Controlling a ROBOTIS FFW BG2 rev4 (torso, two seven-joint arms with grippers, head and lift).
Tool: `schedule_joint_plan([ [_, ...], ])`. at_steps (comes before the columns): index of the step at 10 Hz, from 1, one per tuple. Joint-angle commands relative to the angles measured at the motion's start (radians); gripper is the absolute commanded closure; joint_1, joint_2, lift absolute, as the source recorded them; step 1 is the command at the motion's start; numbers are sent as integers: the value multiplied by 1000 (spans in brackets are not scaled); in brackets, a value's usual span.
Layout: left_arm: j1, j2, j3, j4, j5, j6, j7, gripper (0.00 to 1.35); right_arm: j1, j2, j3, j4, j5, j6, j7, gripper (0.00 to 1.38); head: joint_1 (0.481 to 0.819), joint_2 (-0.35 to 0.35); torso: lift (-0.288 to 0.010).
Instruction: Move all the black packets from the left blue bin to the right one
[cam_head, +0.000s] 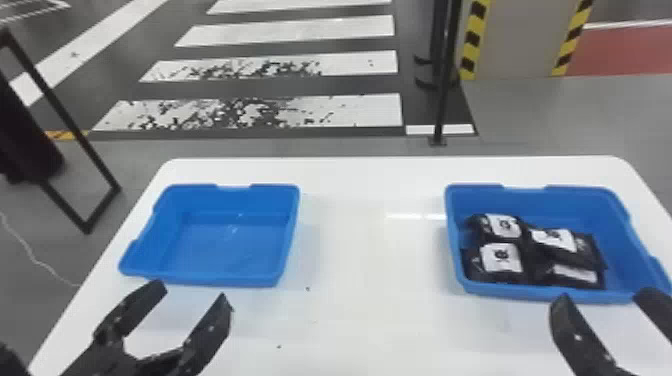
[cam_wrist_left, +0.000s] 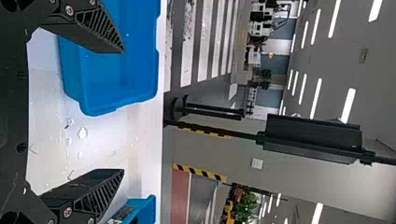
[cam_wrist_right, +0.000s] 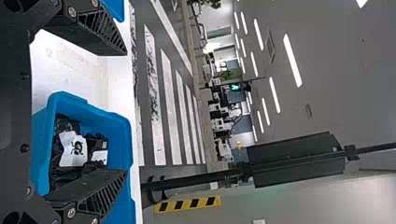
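Labels: the black packets (cam_head: 570, 255) carry white labels (cam_head: 501, 257) with a dark emblem; finer print too small to read. At least four packets lie in the right blue bin (cam_head: 537, 292), grouped towards its left and near walls, one partly on top of another. That bin sits by the table's right edge; the left blue bin (cam_head: 207, 281) sits by the left edge. Left claw (cam_head: 192, 291): fingers wide apart, just nearer than the left bin. Right claw (cam_head: 604, 295): fingers likewise wide, at the right bin's near side. Surface: white table (cam_head: 370, 240), far corners rounded, a few dark specks, glare between bins. Room: worn white crosswalk stripes (cam_head: 360, 112) beyond the far edge, a black post (cam_head: 442, 100), yellow-and-black hazard tape (cam_head: 469, 45), red floor area (cam_head: 620, 50); ceiling strip lights (cam_wrist_left: 348, 105) in both wrist views.
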Motion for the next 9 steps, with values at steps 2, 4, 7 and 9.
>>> schedule_joint_plan([
  [2,2,-6,0,0,2,0,0,130,1,0,1,-1,-2,0,0,133,695,136,-140],
  [4,0,-6,0,0,2,3,0,131,1,-1,1,-4,-4,0,0,133,695,136,-140],
  [7,2,-6,4,0,6,-2,0,131,3,-1,1,-4,-14,0,0,134,695,137,-140],
  [9,2,-6,4,0,6,-2,0,131,6,-1,1,-9,-18,0,0,134,695,139,-140],
])
